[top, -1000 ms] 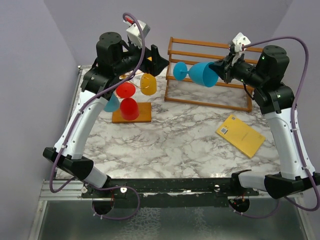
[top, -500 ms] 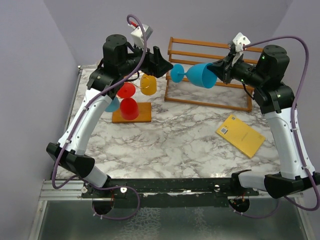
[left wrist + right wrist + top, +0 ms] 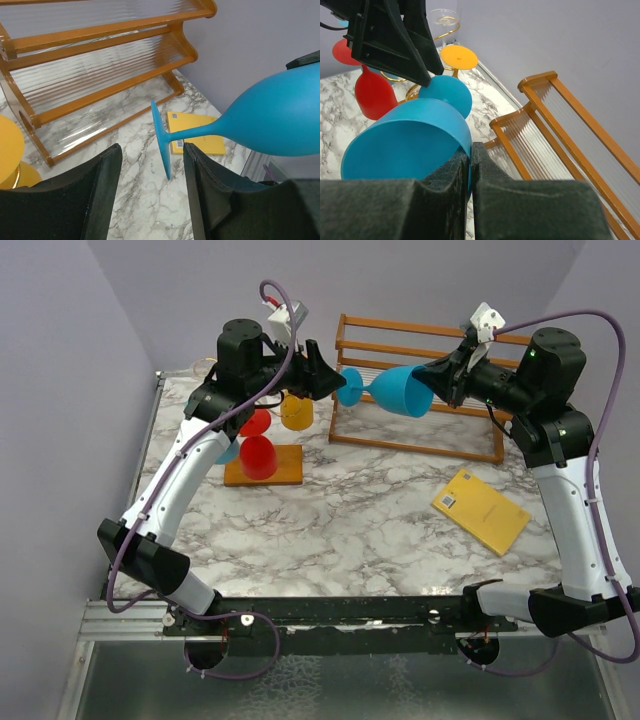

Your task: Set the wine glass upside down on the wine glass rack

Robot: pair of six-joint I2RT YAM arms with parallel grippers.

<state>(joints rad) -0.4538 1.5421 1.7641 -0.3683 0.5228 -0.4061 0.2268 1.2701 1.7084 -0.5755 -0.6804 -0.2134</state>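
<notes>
We start with the marble table (image 3: pixel 350 530), which carries everything. At its back stands the slatted wooden shelf (image 3: pixel 415 447), no part of this job. A yellow book (image 3: pixel 481 510) lies flat toward the right. Left of the shelf is the wire rack (image 3: pixel 285 470) on its orange base. A red glass (image 3: pixel 259 455) and a yellow glass (image 3: pixel 296 410) already hang on it, bowls down, which is the pose we want for ours.

The blue wine glass (image 3: pixel 400 392) is not on the rack. It is in the air between the two arms, in front of the shelf's left end and just right of the rack. It lies on its side, with its long axis close to level and running across the table. The foot (image 3: pixel 161 137) points at the left arm and the open mouth faces the right arm.

The right claw (image 3: pixel 471 147) is closed tight on the rim, pinching the bowl wall. We judge it holds the glass sideways like this to offer the stem to the other arm.

The left claw (image 3: pixel 152 155) stands part open. Its fingers (image 3: pixel 107 185) flank the foot with a gap on each side, so nothing is gripped yet. We read this as a handover, so that a hold near the foot can tip the bowl downward onto a wire arm.
</notes>
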